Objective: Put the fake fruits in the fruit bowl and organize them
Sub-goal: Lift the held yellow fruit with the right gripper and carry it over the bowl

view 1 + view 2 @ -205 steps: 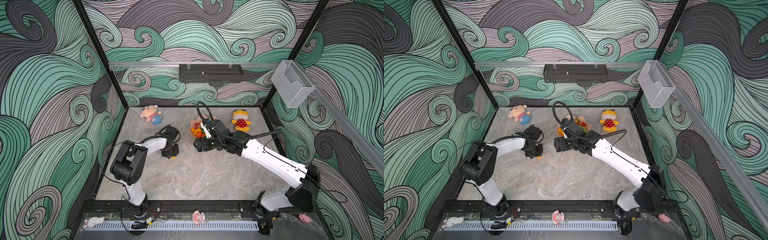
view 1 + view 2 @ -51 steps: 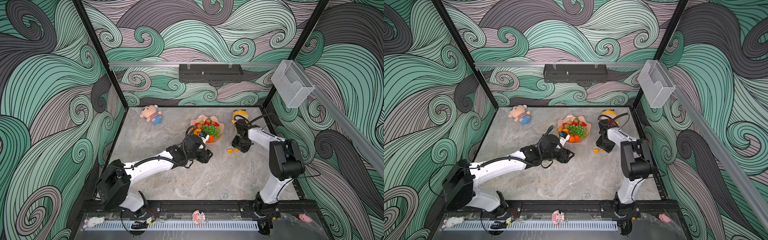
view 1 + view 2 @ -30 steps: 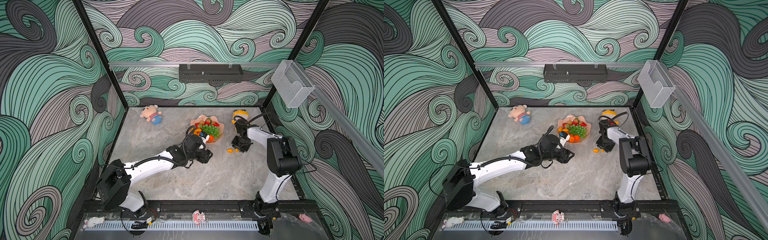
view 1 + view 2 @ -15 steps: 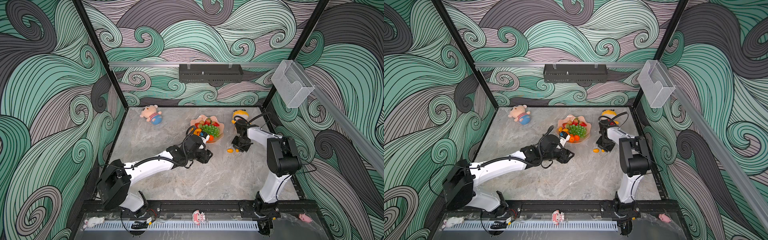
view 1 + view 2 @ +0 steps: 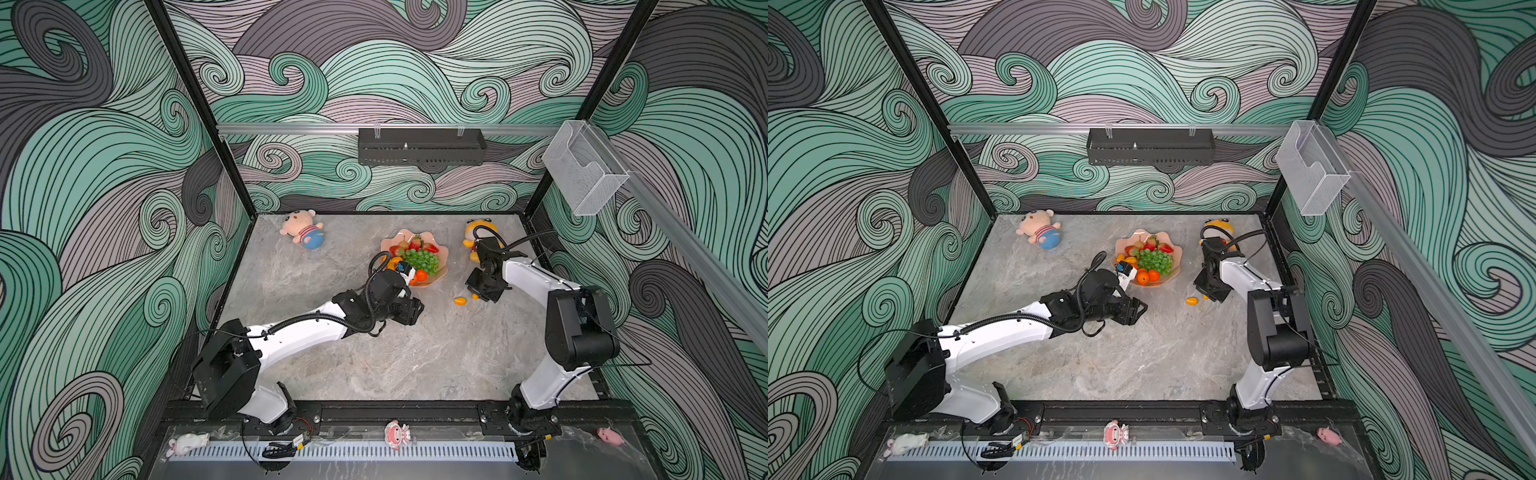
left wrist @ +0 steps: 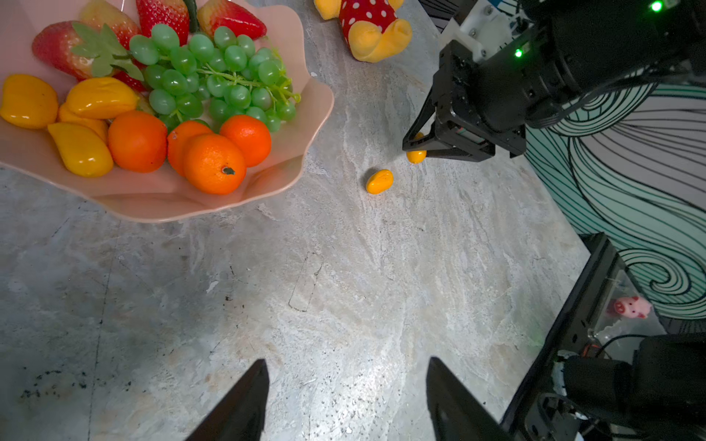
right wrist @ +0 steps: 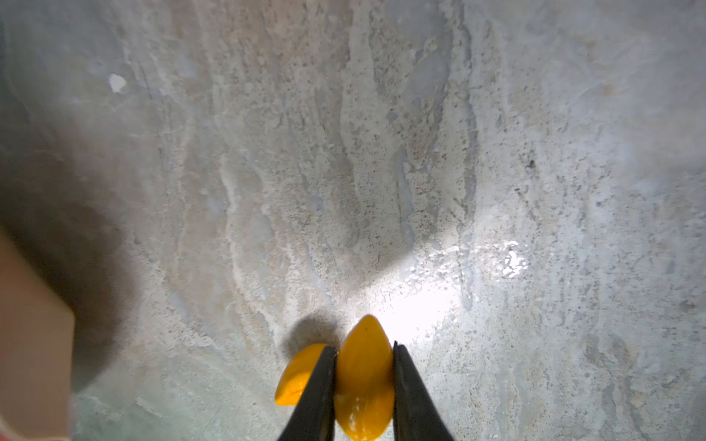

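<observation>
The right gripper (image 7: 365, 348) pinches a small glossy yellow-orange oval plastic kumquat (image 7: 365, 376). Its two black fingers (image 7: 321, 382) press against the fruit's sides, and the fruit's pointed end pokes out past the tips. Whether this kumquat rests on the grey marbled tabletop (image 7: 344, 152) or hangs just above it, I cannot tell. A second kumquat (image 6: 379, 181) of the same kind lies loose on the tabletop near that gripper, on the side toward the bowl.

The left gripper (image 6: 345, 364) has its dark fingers spread wide with nothing between them, over bare tabletop just in front of the bowl's near rim.

The fruit bowl (image 6: 153, 202), a shallow salmon-pink glossy dish with a scalloped rim, stands toward the back of the table between the two arms. It holds red plastic strawberries (image 6: 57, 49), a green grape bunch (image 6: 214, 80), round orange tangerines (image 6: 214, 164) and several larger yellow fruits (image 6: 82, 149). A yellow plush toy (image 6: 366, 23) in red white-dotted cloth lies behind the right gripper, near the back wall.
</observation>
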